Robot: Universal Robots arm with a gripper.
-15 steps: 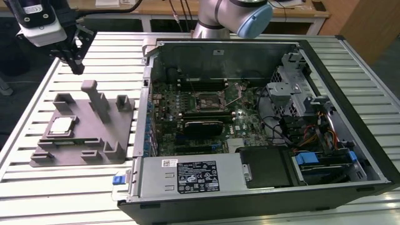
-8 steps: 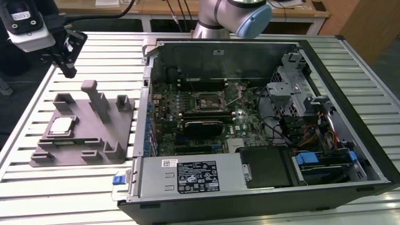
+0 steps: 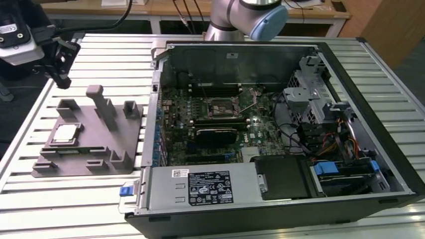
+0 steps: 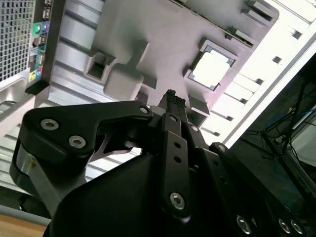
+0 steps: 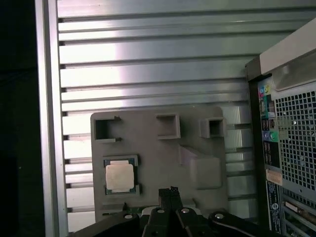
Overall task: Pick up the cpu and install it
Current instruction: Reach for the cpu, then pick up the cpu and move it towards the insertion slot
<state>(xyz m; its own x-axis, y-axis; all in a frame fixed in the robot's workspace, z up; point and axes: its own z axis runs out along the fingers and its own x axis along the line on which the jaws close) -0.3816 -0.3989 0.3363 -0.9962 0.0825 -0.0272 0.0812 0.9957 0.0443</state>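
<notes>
silver and shiny, the cpu [image 3: 65, 133] is seen lying flat in a square pocket of the grey holder [image 3: 99, 149], at the middle left of the exterior view. the holder is set on the ribbed metal bench [image 3: 79, 204], just beside the open computer case [image 3: 332, 55], which is laid on its side in the middle of the frame. inside the case, the black-framed socket [image 3: 222, 107] is seen on the green board [image 3: 259, 134], well apart from the cpu. the black end of the arm [image 3: 40, 42] is held in the upper left of the exterior view, near the holder's upper edge. in both wrist views the fingers [image 4: 173, 106] [image 5: 165, 197] are pressed together, and nothing is gripped between them. they are pointed at the holder, near the cpu [image 4: 213, 66] [image 5: 120, 177], but it is not touched by them.
</notes>
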